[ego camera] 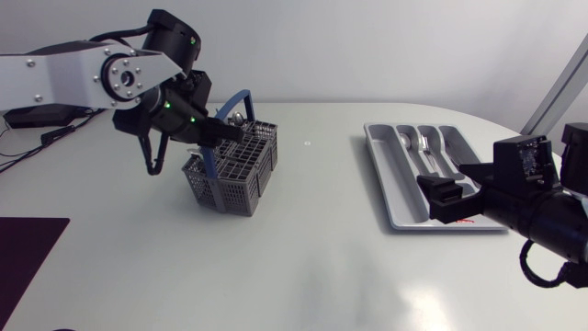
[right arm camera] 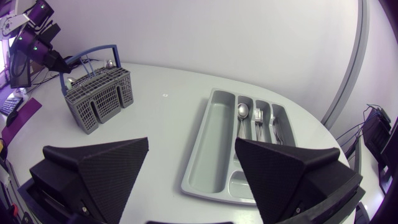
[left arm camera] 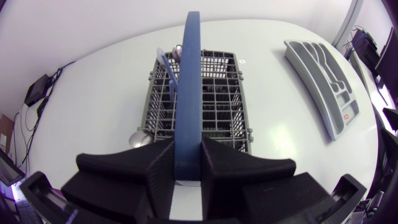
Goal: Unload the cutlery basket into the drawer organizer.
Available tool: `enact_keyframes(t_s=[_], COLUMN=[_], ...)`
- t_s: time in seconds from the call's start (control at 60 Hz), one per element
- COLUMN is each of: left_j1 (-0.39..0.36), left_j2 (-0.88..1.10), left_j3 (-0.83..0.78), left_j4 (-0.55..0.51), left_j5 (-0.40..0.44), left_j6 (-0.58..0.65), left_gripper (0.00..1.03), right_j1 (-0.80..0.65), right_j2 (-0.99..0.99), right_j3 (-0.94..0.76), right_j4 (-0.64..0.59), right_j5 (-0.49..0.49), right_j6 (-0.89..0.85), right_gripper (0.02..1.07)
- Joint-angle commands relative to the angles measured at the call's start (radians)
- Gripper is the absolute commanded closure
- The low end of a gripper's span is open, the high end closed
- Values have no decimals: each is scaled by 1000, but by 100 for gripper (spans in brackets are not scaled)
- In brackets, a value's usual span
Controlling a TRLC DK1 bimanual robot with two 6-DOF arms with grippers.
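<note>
Left tool [left arm camera: 186, 163] clamps the blue basket handle [left arm camera: 191, 74] (arm [ego camera: 55, 78] angled downward).

Landmark: grey plastic drawer organizer tray [ego camera: 384, 179]. In its middle compartments lie a steel spoon [ego camera: 405, 140] and a steel fork [ego camera: 424, 142]. Right gripper [ego camera: 443, 199] sits at its near edge. Well left of it stands the grey mesh cutlery basket [ego camera: 234, 175], with the left gripper [left arm camera: 186, 168] clamped on its blue hoop handle [left arm camera: 189, 93].

Robotics lab, left arm [ego camera: 64, 74] and right arm [ego camera: 542, 216], white table [ego camera: 303, 267]

Cutlery basket [ego camera: 230, 179]: handle [ego camera: 243, 96] partly covered by left gripper [ego camera: 237, 131]; cutlery [left arm camera: 176, 52] inside it largely hidden by its walls, types too small to tell.
</note>
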Motion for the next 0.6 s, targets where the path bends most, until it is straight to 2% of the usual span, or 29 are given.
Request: enact_keyframes(t_s=[0.0, 0.333, 0.583], left_j1=[-12, -3, -15], left_j2=[-98, -411, -529], left_j3=[-83, -272, -419], left_j4=[-16, -187, -200], left_j5=[-12, 116, 178], left_j6=[26, 91, 167], left_gripper=[89, 89, 87], right_j1=[9, 12, 26], right_j2=[-1, -12, -19], right_j3=[-1, -10, -12], right_j4=[4, 1, -2], right_j5=[-4, -9, -16], right_j6=[-1, -1, -1], right_gripper=[7, 7, 7])
